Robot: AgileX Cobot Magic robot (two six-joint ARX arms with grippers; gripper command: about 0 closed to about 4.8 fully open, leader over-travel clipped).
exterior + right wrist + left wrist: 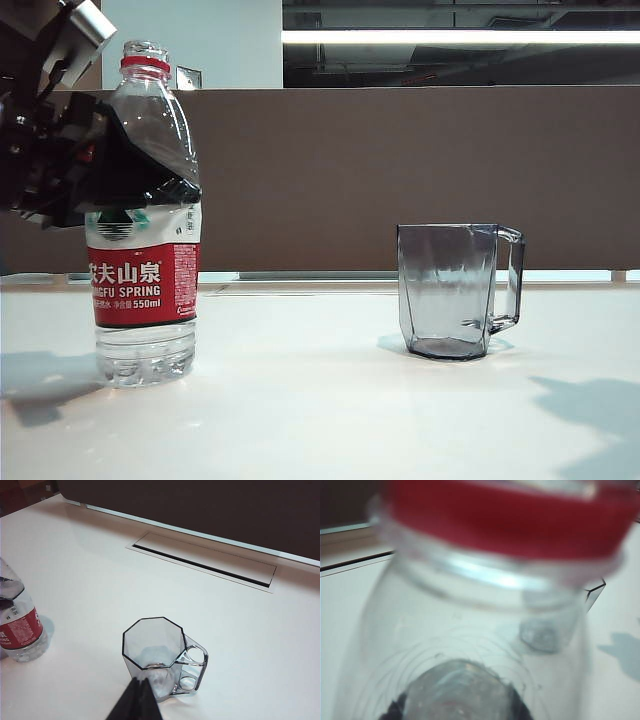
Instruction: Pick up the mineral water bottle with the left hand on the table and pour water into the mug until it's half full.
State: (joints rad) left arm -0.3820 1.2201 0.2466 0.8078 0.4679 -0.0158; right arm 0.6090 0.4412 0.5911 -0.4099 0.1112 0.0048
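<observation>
The mineral water bottle (145,270) stands upright and uncapped on the white table (320,420), at the left of the exterior view. My left gripper (158,178) is shut on its clear shoulder just above the red label. In the left wrist view the bottle (485,625) fills the frame, with dark shapes showing through the plastic at the bottom. The smoky faceted mug (450,290) stands upright to the right, its handle pointing away from the bottle. My right gripper (140,687) is shut and empty, hovering well away from the mug (152,647). The bottle (20,630) shows at that view's edge.
A brown partition (400,170) runs along the table's far edge. A long cable slot (200,562) is set into the tabletop in front of it. Bare white table lies between the bottle and the mug.
</observation>
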